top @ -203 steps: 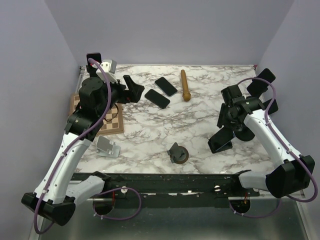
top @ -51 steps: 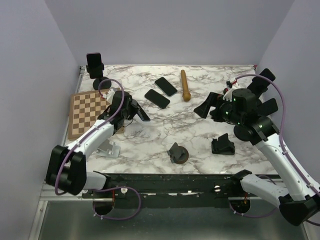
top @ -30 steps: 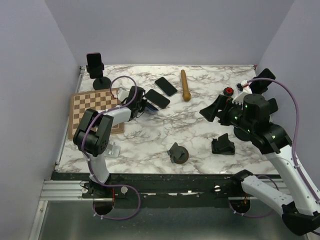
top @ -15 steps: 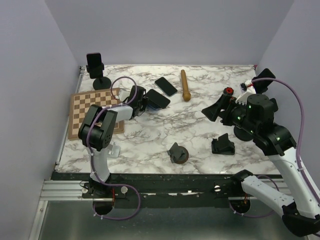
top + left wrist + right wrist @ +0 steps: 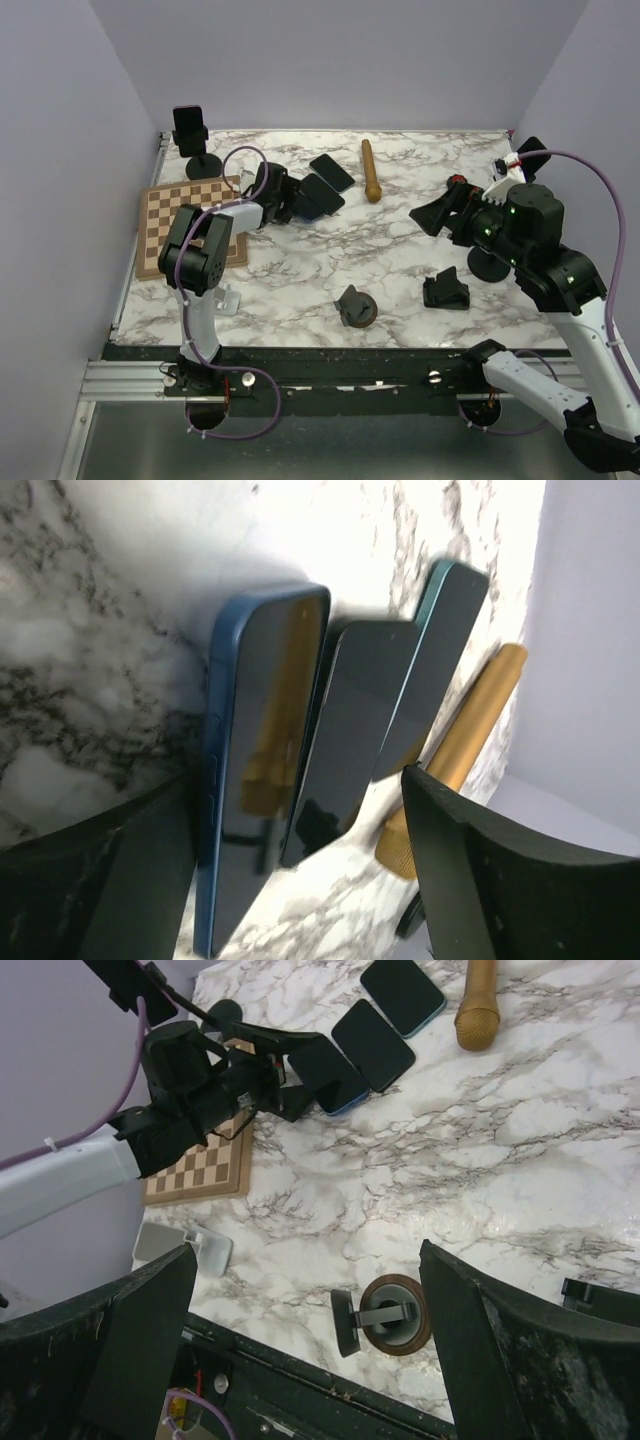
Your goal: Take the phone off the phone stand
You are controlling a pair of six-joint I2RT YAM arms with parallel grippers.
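A black phone stand (image 5: 190, 150) stands at the far left corner with a dark upright slab in its clamp. Three phones lie side by side on the marble: a blue-edged one (image 5: 255, 770), a dark one (image 5: 350, 740) and a teal-edged one (image 5: 435, 660). My left gripper (image 5: 297, 197) is low over the table and open. Its jaws (image 5: 290, 810) straddle the near end of the blue-edged phone, which lies flat close to the left finger. My right gripper (image 5: 445, 212) hangs high over the right side, open and empty (image 5: 310, 1290).
A golden cylinder (image 5: 371, 170) lies to the right of the phones. A chessboard (image 5: 165, 215) and a silver stand (image 5: 215, 297) are at the left. A round brown-based stand (image 5: 355, 308) and a black stand (image 5: 445, 290) are at the front. A small red object (image 5: 457, 181) is at the right.
My left gripper has reached away from the chessboard to the row of phones, where a third, blue-edged phone now lies. My right gripper has risen and drifted left.
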